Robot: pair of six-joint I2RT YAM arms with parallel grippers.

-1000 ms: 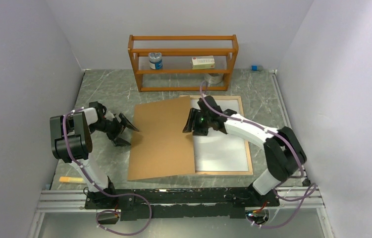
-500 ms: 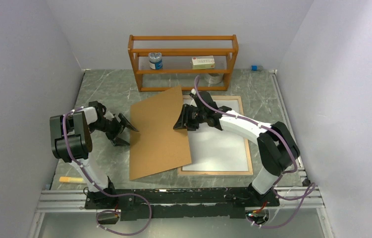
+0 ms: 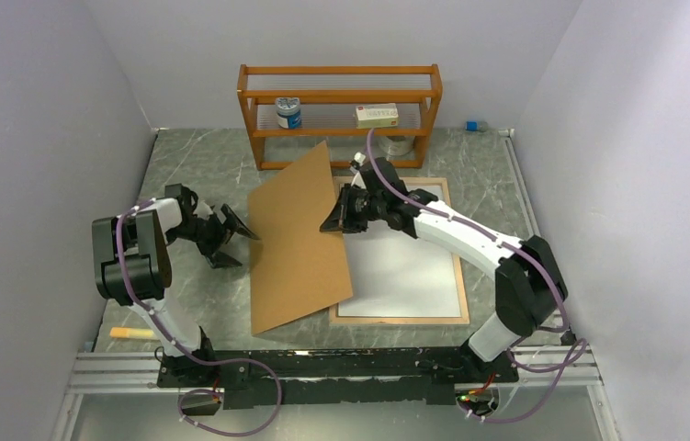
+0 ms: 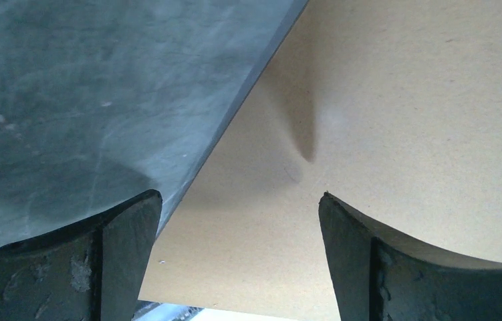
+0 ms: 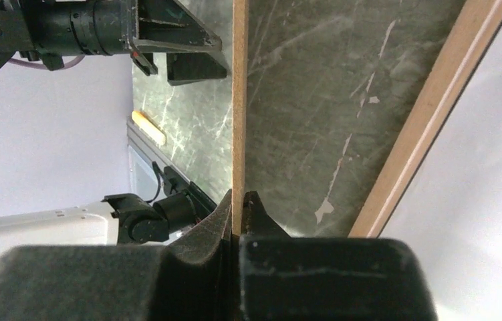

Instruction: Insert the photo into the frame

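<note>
The frame [image 3: 401, 320] lies flat on the table right of centre, its light wood-coloured rim [image 5: 422, 114] up. A white surface [image 3: 405, 271] fills it; I cannot tell whether this is the photo. My right gripper [image 3: 332, 220] is shut on the right edge of the brown backing board [image 3: 299, 243] and holds it tilted up, its lower edge on the table left of the frame. In the right wrist view the board's thin edge [image 5: 239, 100] sits pinched between the jaws [image 5: 239, 197]. My left gripper [image 3: 233, 245] is open beside the board's left edge, and the board [image 4: 402, 120] fills much of its wrist view beyond the fingers [image 4: 240, 195].
An orange wooden shelf rack [image 3: 341, 115] stands at the back with a jar [image 3: 288, 113] and a small box [image 3: 377, 115] on it, and a metal tin [image 3: 399, 145] low on its right. A yellow stick [image 3: 132, 333] lies by the left arm's base. Walls close both sides.
The right gripper has shut on the board's right edge and raised it. The left gripper has opened a little wider and hardly moved.
</note>
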